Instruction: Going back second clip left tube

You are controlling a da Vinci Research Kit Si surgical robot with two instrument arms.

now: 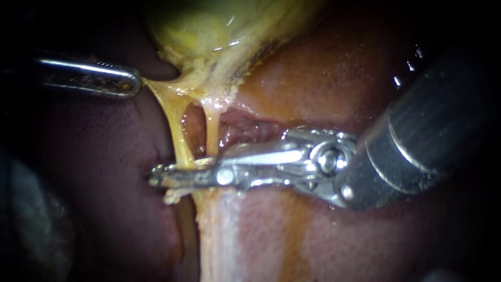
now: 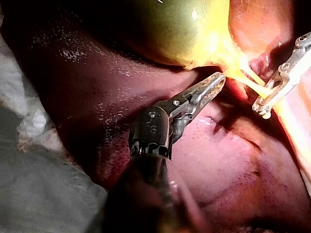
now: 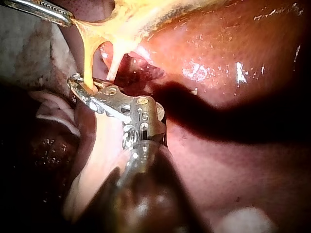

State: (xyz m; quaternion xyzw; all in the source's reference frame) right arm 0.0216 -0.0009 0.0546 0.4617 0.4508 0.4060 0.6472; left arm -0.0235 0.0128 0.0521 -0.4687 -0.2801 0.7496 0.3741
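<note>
Nearest to me, my right instrument (image 1: pixel 159 176) comes in as a thick dark shaft and narrows to a bright metal tip. The tip lies straight across the left tube (image 1: pixel 176 130), at the end of the tube away from the gallbladder (image 1: pixel 209 26). The tube slips behind the metal there and shows again just past it. Whether the tip is pinching the tube or only lying round it, I cannot tell from any of my views.

Just beside the left tube, on the side toward that shaft, the right tube (image 1: pixel 211 133) also runs behind the instrument. Both tubes are pale yellow and taut.

Farther off, where the left tube meets the gallbladder, my left instrument (image 1: pixel 136 83) has its jaws pressed together on the gallbladder's yellow foot. That tissue is stretched sideways, away from the tubes. Behind the left tube lies the liver (image 1: pixel 323 73), wet and red-brown.
</note>
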